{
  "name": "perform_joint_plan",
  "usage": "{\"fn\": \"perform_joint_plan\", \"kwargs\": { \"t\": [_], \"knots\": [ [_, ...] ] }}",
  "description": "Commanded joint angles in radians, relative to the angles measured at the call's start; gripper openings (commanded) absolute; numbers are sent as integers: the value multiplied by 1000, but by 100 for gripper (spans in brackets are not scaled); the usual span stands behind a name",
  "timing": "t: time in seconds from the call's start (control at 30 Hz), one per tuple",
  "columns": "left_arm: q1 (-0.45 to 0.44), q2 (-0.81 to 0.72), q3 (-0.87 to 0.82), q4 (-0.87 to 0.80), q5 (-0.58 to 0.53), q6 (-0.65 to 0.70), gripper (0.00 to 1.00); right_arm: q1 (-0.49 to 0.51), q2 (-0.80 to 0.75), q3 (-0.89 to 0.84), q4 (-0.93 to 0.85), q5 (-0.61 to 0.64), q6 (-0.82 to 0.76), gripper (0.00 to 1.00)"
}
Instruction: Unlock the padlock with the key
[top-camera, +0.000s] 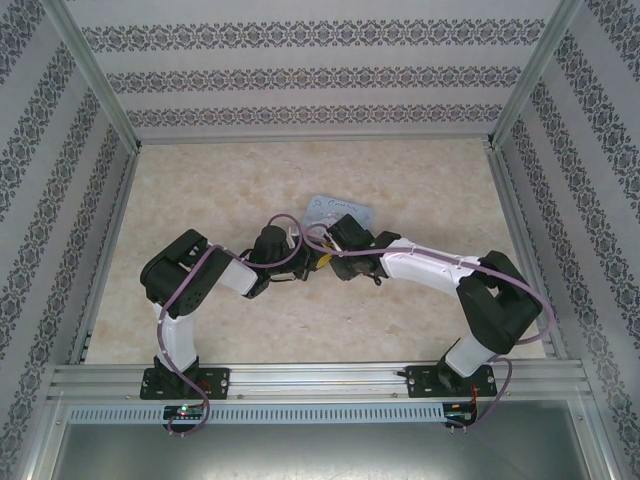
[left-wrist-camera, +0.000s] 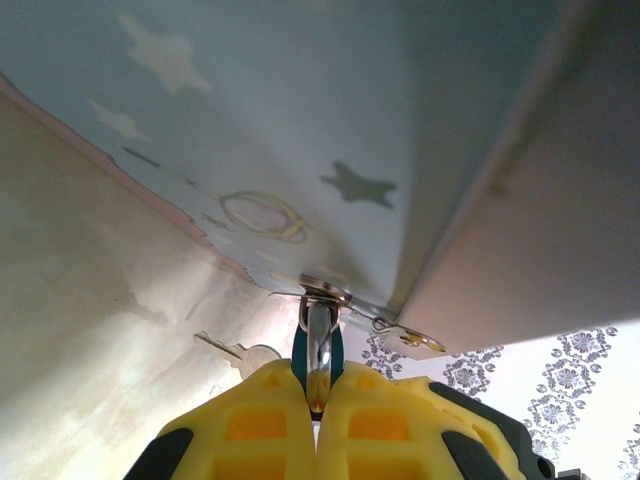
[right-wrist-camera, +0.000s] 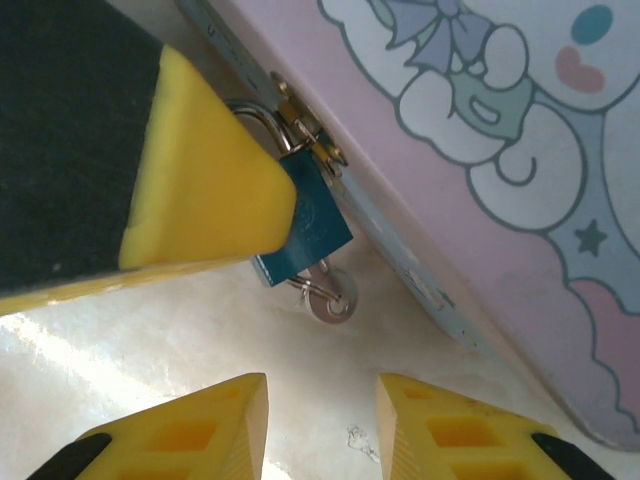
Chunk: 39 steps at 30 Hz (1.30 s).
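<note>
Arms reach in from the near edge and meet mid-tabletop (top-camera: 220, 190), a beige marbled surface. Right gripper (right-wrist-camera: 322, 400): yellow ribbed plastic fingers spread apart, nothing between them, hanging just short of the lock. Left gripper (left-wrist-camera: 318, 385): yellow fingers pinched together on the padlock (left-wrist-camera: 318, 352), with black pads behind the yellow tips. In the right wrist view one wedge-shaped left finger (right-wrist-camera: 205, 175) covers part of the padlock (right-wrist-camera: 312, 225). The padlock is small, with a teal-blue boxy body and a shiny curved metal shackle hooked through a brassy hasp (right-wrist-camera: 305, 125) on the tin's edge. Key (right-wrist-camera: 332, 303): thin and silvery with a round head, on a wire ring right at the padlock's base; cannot tell whether it is inserted. The left wrist view shows the key (left-wrist-camera: 248, 357) low beside the padlock, blade pointing away to the left. Tin (top-camera: 340, 208): flat, glossy pale blue and pink, printed with stars and a white cartoon figure, tilted up off the tabletop. Patterned wallpaper walls (top-camera: 320, 75) stand behind.
</note>
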Motion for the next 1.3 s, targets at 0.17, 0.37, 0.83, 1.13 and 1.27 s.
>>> {"fn": "perform_joint_plan", "kwargs": {
  "t": [0.17,0.37,0.83,1.13,1.27],
  "knots": [
    [8,-33,20,-10,29,29,0,11,61,53,29,27,-6,32],
    [8,-34,18,-13,30,31,0,4,96,72,51,31,10,30],
    [8,-36,-9,-9,32,32,0,-61,89,110,68,-26,28,11],
    [8,-36,-14,-9,27,34,0,-68,70,110,60,-102,30,0],
    [7,-32,-12,-10,24,37,0,-97,49,89,69,-196,62,0]
  ]
}}
